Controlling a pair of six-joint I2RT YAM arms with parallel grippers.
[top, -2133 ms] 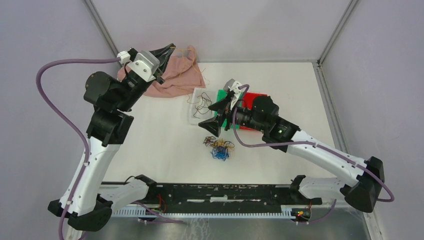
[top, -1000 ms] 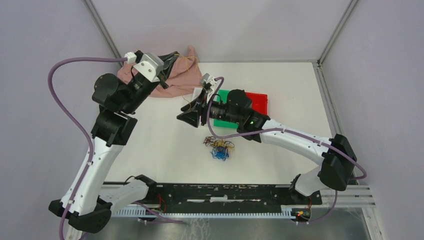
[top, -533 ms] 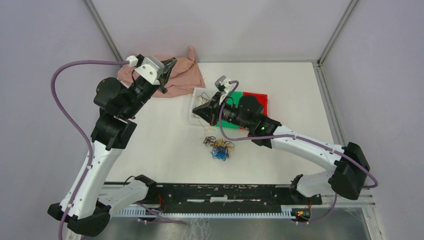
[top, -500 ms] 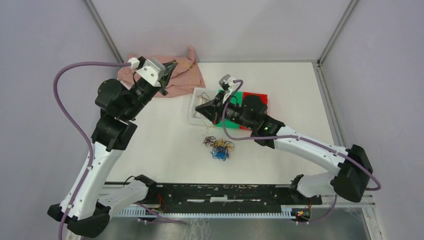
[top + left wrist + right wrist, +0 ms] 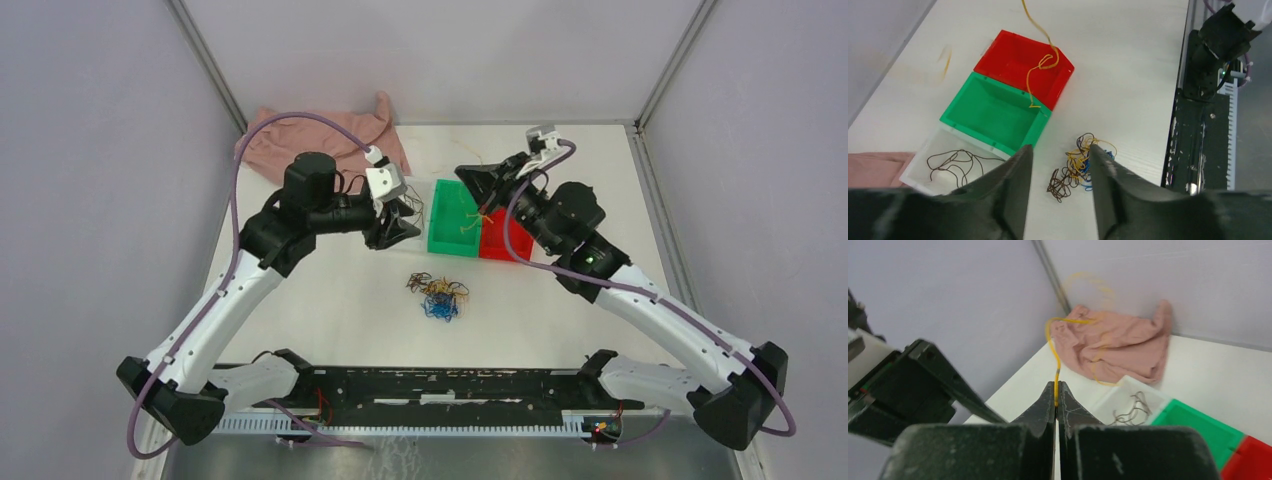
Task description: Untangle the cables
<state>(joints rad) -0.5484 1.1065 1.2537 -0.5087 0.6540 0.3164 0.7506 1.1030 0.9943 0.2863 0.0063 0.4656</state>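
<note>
Slip risk: yellow cable (image 5: 1050,340) pinched in clamped right gripper (image 5: 1057,386) may drop if u jerk; left gripper (image 5: 1060,187) jaws part-spread, holding nothing.

My right hand (image 5: 1057,386) is pinched tight on a yellow cable (image 5: 1054,356) that climbs toward 12 o'clock and curls over. At 1 o'clock a pink cloth (image 5: 1118,347) lies on the worktop (image 5: 1208,375). Toward 4 o'clock sit a white bin (image 5: 1109,399) holding a brown cable (image 5: 1134,410), a green bin (image 5: 1193,425) and a red bin (image 5: 1248,462).

Table (image 5: 330,300), white. Laid on it: cables (image 5: 1079,164), seen between left fingers (image 5: 1013,192); white bin (image 5: 920,152), green bin (image 5: 988,107), red bin (image 5: 1013,57) beyond them; pink cloth (image 5: 300,140).
</note>
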